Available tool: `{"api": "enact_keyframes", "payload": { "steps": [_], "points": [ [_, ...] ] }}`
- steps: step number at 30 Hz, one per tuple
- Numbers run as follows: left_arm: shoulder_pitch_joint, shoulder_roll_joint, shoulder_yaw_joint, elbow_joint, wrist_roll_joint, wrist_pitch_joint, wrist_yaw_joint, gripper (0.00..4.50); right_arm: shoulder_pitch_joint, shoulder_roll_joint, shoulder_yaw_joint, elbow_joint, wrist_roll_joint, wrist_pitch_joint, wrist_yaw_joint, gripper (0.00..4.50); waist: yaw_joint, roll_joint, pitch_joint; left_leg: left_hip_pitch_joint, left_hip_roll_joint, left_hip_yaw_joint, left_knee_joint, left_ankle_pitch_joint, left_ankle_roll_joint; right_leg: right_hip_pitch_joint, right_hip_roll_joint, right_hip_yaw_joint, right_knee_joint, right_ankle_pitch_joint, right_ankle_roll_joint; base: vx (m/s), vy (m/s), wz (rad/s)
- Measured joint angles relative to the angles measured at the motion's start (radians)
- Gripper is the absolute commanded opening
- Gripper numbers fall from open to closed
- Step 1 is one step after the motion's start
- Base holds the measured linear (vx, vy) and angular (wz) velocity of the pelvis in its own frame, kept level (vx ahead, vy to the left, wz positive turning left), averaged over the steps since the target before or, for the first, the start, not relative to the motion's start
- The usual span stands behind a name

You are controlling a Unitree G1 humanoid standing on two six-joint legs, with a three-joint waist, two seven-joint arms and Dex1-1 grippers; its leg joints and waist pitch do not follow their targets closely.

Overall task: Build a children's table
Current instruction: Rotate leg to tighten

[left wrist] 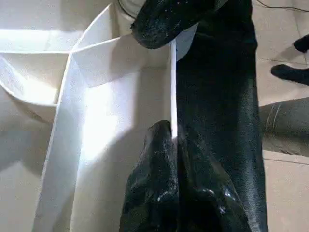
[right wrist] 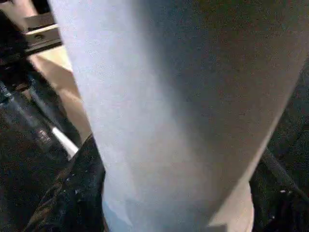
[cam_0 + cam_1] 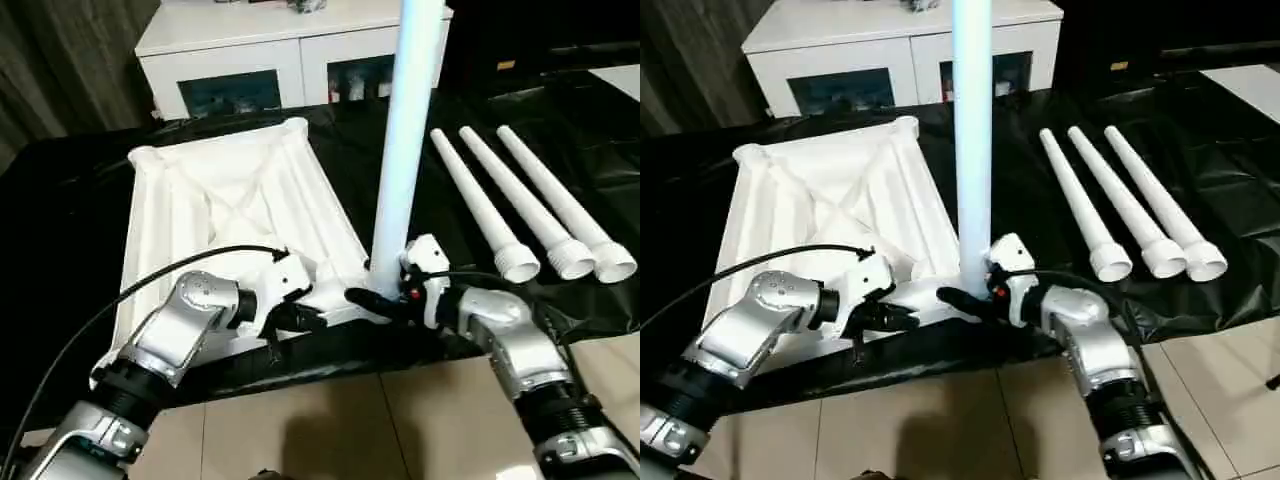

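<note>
The children's table top lies upside down on a black cloth, ribbed underside up. One white leg stands upright in its near right corner. My right gripper sits around the base of this leg, low against the table top. My left gripper is at the near edge, just left of that corner. In the left wrist view its fingers are shut on the thin white rim wall. Three more loose legs lie side by side on the cloth to the right.
A white cabinet with glass doors stands behind the table top. The black cloth covers the work surface and hangs over its near edge. Beige floor tiles show below my forearms.
</note>
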Motion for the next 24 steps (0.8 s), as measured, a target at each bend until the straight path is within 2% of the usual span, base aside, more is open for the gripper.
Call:
{"api": "enact_keyframes", "payload": {
  "steps": [6,8,11,17,18,21,22,23,24],
  "points": [
    [-0.063,-0.107,0.008,0.111,0.036,0.013,0.139,0.00,-0.048,0.090,-0.058,0.089,-0.046,-0.003,-0.298,2.77,-0.020,0.002,-0.001,0.002,-0.001,0.000,0.000,0.001,-0.001,0.002,0.000,0.001,-0.001,0.000,0.000,0.000,0.000,0.00],
    [-0.097,-0.166,0.013,0.175,0.043,0.016,0.209,0.00,-0.079,0.124,-0.084,0.142,-0.056,-0.007,-0.423,2.77,-0.025,0.002,-0.001,0.007,-0.001,0.000,0.000,0.001,-0.001,0.006,0.000,0.001,-0.001,0.000,0.000,0.000,0.000,0.00],
    [-0.184,-0.293,0.018,0.320,0.078,-0.006,0.385,0.00,-0.183,0.167,-0.156,0.283,-0.070,-0.009,-0.674,2.77,-0.022,0.003,-0.001,0.007,-0.003,0.000,-0.001,0.001,-0.001,0.008,-0.001,0.002,-0.003,-0.005,0.007,0.000,0.000,0.00],
    [-0.242,-0.351,0.013,0.454,0.109,-0.109,0.454,0.00,-0.225,0.188,-0.184,0.375,-0.085,-0.083,-0.820,2.77,-0.024,0.005,-0.001,0.006,-0.003,-0.001,-0.003,0.001,-0.001,0.007,-0.001,0.000,-0.004,-0.005,0.008,0.000,0.000,0.00],
    [-0.248,-0.354,0.013,0.468,0.113,-0.122,0.454,0.00,-0.228,0.189,-0.190,0.385,-0.085,-0.098,-0.819,3.32,-0.023,0.006,-0.001,0.006,-0.003,-0.001,-0.003,0.001,-0.001,0.007,-0.001,-0.001,-0.004,-0.005,0.008,0.000,0.000,0.00],
    [-0.263,-0.351,0.014,0.511,0.123,-0.168,0.476,0.00,-0.239,0.203,-0.207,0.404,-0.080,-0.120,-0.808,3.48,-0.025,0.008,-0.002,0.005,-0.002,-0.001,-0.003,0.001,-0.001,0.007,-0.001,-0.001,-0.003,-0.004,0.007,0.000,0.000,0.00],
    [-0.270,-0.345,0.017,0.527,0.124,-0.180,0.494,0.00,-0.238,0.209,-0.208,0.406,-0.080,-0.123,-0.803,3.48,-0.032,0.009,-0.002,0.005,-0.002,-0.001,-0.003,0.001,-0.001,0.006,-0.001,-0.001,-0.003,-0.004,0.007,0.000,0.000,0.00],
    [-0.275,-0.340,0.023,0.539,0.126,-0.189,0.509,0.00,-0.237,0.213,-0.205,0.410,-0.080,-0.124,-0.798,3.85,-0.039,0.010,-0.002,0.004,-0.002,-0.002,-0.003,0.001,-0.001,0.005,-0.001,-0.002,-0.004,-0.004,0.006,0.000,0.000,0.00],
    [-0.283,-0.338,0.027,0.558,0.129,-0.202,0.525,0.00,-0.237,0.214,-0.197,0.412,-0.082,-0.134,-0.790,3.85,-0.047,0.012,-0.003,0.000,-0.002,-0.003,-0.002,0.001,-0.001,0.003,-0.002,-0.004,-0.004,-0.001,0.003,0.000,0.000,0.00]
  ]
}}
